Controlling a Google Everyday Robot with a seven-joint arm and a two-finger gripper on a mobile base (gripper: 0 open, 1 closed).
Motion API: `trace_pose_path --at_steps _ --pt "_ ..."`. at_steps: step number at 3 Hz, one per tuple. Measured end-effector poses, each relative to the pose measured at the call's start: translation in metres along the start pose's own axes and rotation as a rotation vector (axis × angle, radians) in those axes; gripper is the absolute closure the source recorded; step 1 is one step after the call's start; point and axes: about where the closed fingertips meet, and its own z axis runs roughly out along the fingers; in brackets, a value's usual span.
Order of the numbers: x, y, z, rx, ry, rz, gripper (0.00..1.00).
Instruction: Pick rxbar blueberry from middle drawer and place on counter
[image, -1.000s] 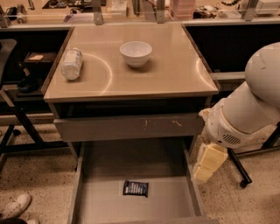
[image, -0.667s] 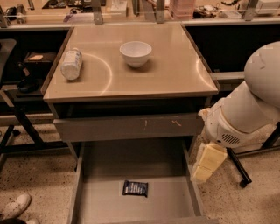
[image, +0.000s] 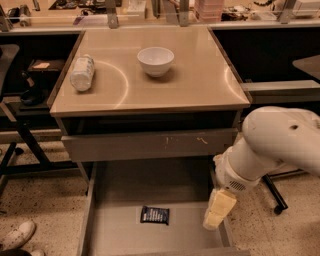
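Note:
The rxbar blueberry (image: 155, 215), a small dark navy wrapper, lies flat on the grey floor of the open middle drawer (image: 120, 232), near its middle. My gripper (image: 218, 211), pale yellow at the end of the white arm, hangs over the drawer's right side wall, to the right of the bar and apart from it. The tan counter (image: 195, 82) is above the drawer.
A white bowl (image: 155, 61) stands on the counter at the back middle. A clear plastic bottle (image: 82, 72) lies on its left side. The upper drawer front (image: 150, 145) with orange scuffs overhangs the open drawer. A shoe (image: 17, 235) is on the floor at the left.
My arm has swung down and to the left, bringing the gripper from beside the cabinet to over the drawer's right wall. The bar, bowl and bottle have not moved.

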Motion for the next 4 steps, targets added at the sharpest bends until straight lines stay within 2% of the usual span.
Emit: trace_pose_path --at_steps 1,2,3,4 --pt "0.003 -0.009 0.055 -0.022 -0.034 -0.008 0.0" --pt "0.003 -0.009 0.055 -0.022 -0.034 -0.008 0.0" --pt "-0.005 0.003 0.083 -0.046 -0.051 -0.051 0.0" --pt "-0.021 0.013 0.132 -0.075 -0.075 -0.097 0.0"
